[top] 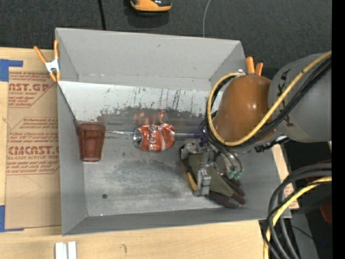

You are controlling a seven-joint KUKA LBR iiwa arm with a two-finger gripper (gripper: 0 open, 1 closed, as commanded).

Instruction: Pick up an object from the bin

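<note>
While the gripper [204, 181] hung low near the bin's [135, 193] right side, a long dark brown thing [225, 194] lay just beside it, stretching toward the right wall. The squashed red can [154, 137] lay farther left. Whether the gripper was open or closed, I couldn't tell.

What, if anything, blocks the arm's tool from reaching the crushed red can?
Probably nothing, so likely yes. The can lies in the middle of the bin, with a thin metal rod between it and the tool to its right. The cup sits well off by the left wall.
</note>
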